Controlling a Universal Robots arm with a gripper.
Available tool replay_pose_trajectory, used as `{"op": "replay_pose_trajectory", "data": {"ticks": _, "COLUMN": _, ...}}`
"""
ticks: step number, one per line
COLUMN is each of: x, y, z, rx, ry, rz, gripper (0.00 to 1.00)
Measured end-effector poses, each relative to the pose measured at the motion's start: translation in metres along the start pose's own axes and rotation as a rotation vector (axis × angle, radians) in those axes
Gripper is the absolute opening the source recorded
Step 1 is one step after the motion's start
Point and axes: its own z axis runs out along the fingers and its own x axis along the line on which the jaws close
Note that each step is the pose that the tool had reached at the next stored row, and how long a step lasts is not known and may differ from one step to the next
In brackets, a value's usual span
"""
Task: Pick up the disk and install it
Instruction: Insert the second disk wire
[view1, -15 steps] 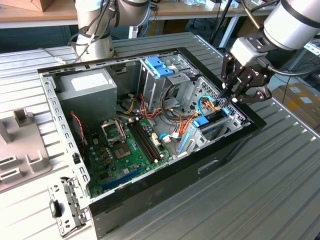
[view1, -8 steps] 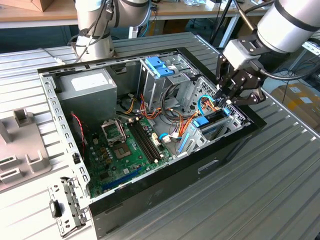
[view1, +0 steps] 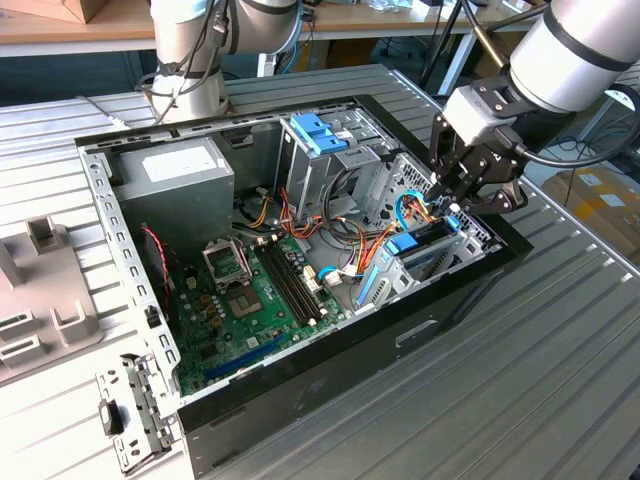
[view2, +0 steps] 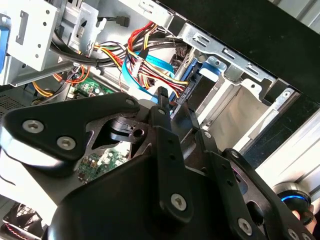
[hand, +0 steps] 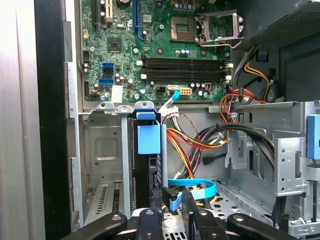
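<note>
The disk (hand: 149, 170) stands on edge in a slot of the grey front bay, its blue bracket tab (hand: 149, 137) facing up. The exterior view shows the disk (view1: 428, 258) at the case's corner on the exterior view's right, and it is also in the second wrist view (view2: 202, 92). My gripper (hand: 172, 197) hovers just beside the disk's end. Its fingers stand close together around the plug of a light-blue flat cable (hand: 195, 184). The gripper (view1: 448, 207) points down into the bay, and its tip (view2: 161, 95) sits among the wires.
The open computer case holds a green motherboard (view1: 245, 300), a grey power-supply box (view1: 175, 180) and a metal cage with blue tabs (view1: 320, 135). Red, orange and black wire bundles (hand: 200, 140) cross beside the bay. A vacant slot (hand: 102, 150) lies beside the disk. Loose metal parts (view1: 130, 415) lie outside the case.
</note>
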Motion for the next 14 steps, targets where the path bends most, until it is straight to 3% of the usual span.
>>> {"op": "replay_pose_trajectory", "data": {"ticks": 3, "x": 0.0000, "y": 0.0000, "z": 0.0001, "rx": 0.0000, "ry": -0.0001, "rz": 0.000, "gripper": 0.29}}
{"op": "replay_pose_trajectory", "data": {"ticks": 5, "x": 0.0001, "y": 0.0000, "z": 0.0002, "rx": 0.0000, "ry": -0.0001, "rz": 0.000, "gripper": 0.16}}
{"op": "replay_pose_trajectory", "data": {"ticks": 14, "x": 0.0002, "y": 0.0000, "z": 0.0006, "rx": 0.0000, "ry": -0.0002, "rz": 0.000, "gripper": 0.16}}
